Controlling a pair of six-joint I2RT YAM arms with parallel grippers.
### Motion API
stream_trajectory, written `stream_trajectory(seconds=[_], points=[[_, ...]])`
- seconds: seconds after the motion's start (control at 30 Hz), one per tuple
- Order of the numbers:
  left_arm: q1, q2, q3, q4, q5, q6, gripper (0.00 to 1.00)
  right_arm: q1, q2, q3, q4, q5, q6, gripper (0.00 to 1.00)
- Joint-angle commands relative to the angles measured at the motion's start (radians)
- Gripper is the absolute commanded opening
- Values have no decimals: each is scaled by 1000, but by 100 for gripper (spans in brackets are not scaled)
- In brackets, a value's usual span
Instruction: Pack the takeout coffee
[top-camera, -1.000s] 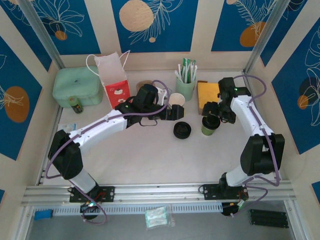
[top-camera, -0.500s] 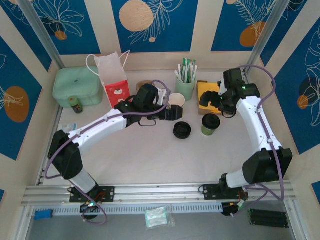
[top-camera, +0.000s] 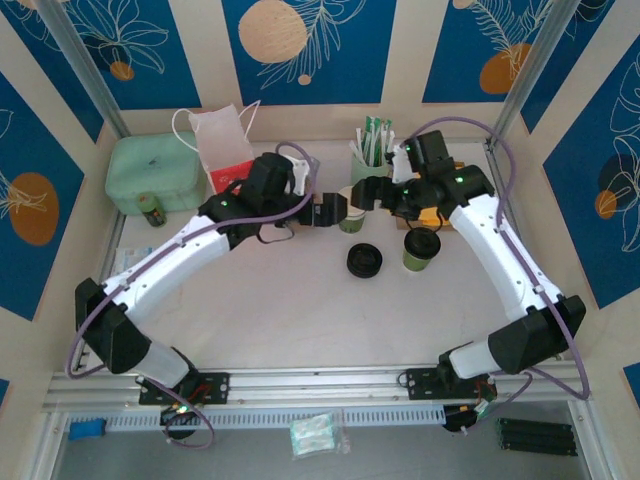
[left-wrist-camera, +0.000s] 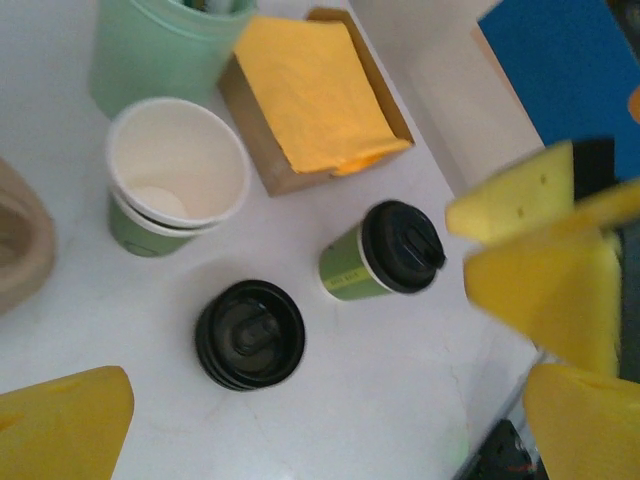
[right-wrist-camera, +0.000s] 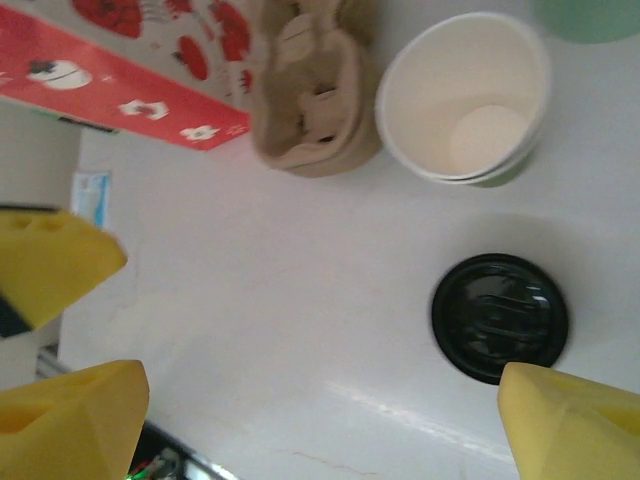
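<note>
Both arms' jaws gape wide and empty near the upright, green-sided, black-lidded takeout coffee (top-camera: 421, 249).

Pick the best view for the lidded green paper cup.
Left wrist: the green paper cup with black plastic lid stands close and whole, side and lid both clear. Top external shows the cup small, mostly lid.

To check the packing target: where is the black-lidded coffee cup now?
In the top view the lidded coffee cup stands upright right of centre, just right of the stack of black lids, with the box of yellow napkins behind it.
</note>
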Motion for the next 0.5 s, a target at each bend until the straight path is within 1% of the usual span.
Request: stream_trajectory(seconds=[0.0, 0.07, 0.27, 0.33, 0.47], points=[[46, -58, -35, -28, -60, -13, 100, 53, 39, -28, 74, -48, 84, 89], [71, -83, -72, -24, -81, -24, 99, 81, 60, -56, 117, -53, 137, 87], [147, -173, -206, 10, -72, -38, 99, 155, 123, -162, 299, -58, 321, 82], [167, -199, -250, 13, -70, -41, 99, 171, 147, -188, 350, -53, 377, 78], [204, -246, -341, 24, -55, -51, 99, 186, 203, -231, 458, -49, 494, 66]])
